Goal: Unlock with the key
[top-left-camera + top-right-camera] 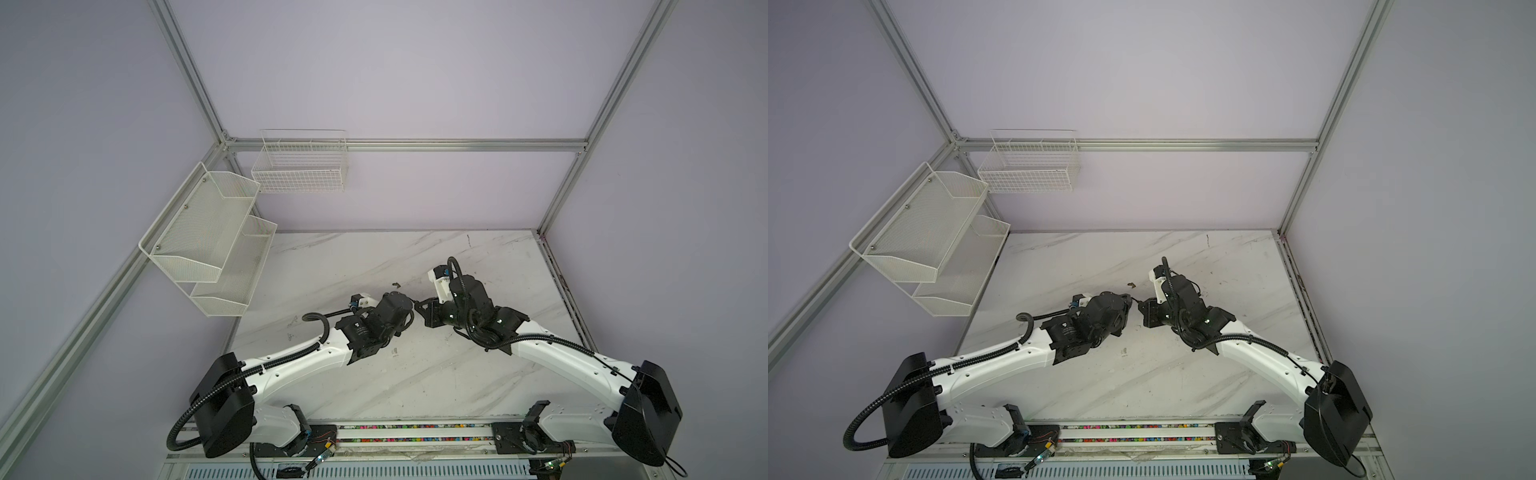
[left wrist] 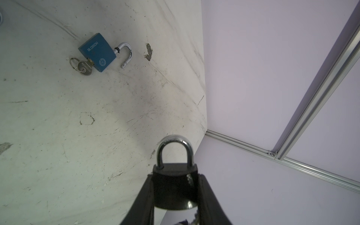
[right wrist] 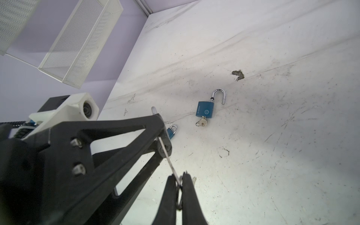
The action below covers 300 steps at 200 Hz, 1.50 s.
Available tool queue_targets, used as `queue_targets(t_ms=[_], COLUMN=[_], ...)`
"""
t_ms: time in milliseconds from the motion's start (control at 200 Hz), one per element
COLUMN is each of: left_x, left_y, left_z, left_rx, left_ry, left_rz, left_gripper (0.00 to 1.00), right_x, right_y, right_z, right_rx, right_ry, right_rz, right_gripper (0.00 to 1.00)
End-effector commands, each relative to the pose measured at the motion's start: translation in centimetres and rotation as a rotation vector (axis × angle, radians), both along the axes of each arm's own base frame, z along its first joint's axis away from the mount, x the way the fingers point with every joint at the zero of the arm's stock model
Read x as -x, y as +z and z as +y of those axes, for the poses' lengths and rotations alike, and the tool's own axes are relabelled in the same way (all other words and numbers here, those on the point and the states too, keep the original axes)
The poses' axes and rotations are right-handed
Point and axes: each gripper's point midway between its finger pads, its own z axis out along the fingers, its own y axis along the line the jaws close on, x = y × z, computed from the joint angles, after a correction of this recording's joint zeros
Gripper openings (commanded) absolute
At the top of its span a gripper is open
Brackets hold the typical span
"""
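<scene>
- Centrally, the right gripper (image 3: 178,176) is seen clamped on a key ring (image 3: 180,192), its jaws nearly touching, and a thin key (image 3: 169,160) is carried edge-on from that ring.
- The key's far end is met by the tip of the left gripper (image 2: 176,176); whether it is seated in a keyway cannot be told.
- The left gripper is closed on the body of a black padlock (image 2: 175,187), which is held above the table (image 2: 58,136) with its shackle (image 2: 175,142) latched at both legs.
- In both top views the 2 grippers are shown tip to tip over the table's middle.
- 1 blue padlock (image 2: 97,52) is laid flat on the table, well apart, with its open shackle (image 2: 127,54) swung free and another key (image 2: 85,67) seated in its base.
- 1 smaller blue padlock (image 3: 172,131) is seen partly hidden behind the left gripper, its hoop closed.
</scene>
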Motion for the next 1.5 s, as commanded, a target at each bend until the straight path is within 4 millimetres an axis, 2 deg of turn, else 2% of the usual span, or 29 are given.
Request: queue_targets(t_ms=[0,355,780,940,1100,1325,1495], left_x=[0.0,0.0,-0.1,-0.2,-0.3,-0.6,-0.6], left_y=[1.1,1.5,1.9,2.0,2.4,3.6,4.1], left_z=[0.4,0.7,-0.2,-0.5,-0.6,-1.1,-1.0], left_rx=[0.052,0.060,0.098,0.110,0.095,-0.010,-0.094], left_ry=[0.008,0.009,-0.018,-0.024,-0.032,-0.087,-0.117], left_rz=[-0.041,-0.050,-0.063,-0.068,-0.075,-0.099,-0.094], left_gripper=[0.00,0.00,0.00,0.00,0.00,0.00,0.00], right_x=[-0.3,0.7,0.0,0.0,0.1,0.7,1.0], right_y=[0.6,0.6,0.0,0.6,-0.3,0.9,3.2], right_z=[-0.1,0.3,0.2,0.6,0.9,2.7,3.9], right_rx=[0.027,0.019,0.056,0.049,0.074,0.028,-0.036], right_ry=[0.003,0.028,-0.003,0.011,0.023,0.094,0.134], right_rz=[-0.036,-0.037,-0.046,-0.058,-0.042,-0.001,0.007], right_gripper=[0.00,0.00,0.00,0.00,0.00,0.00,0.00])
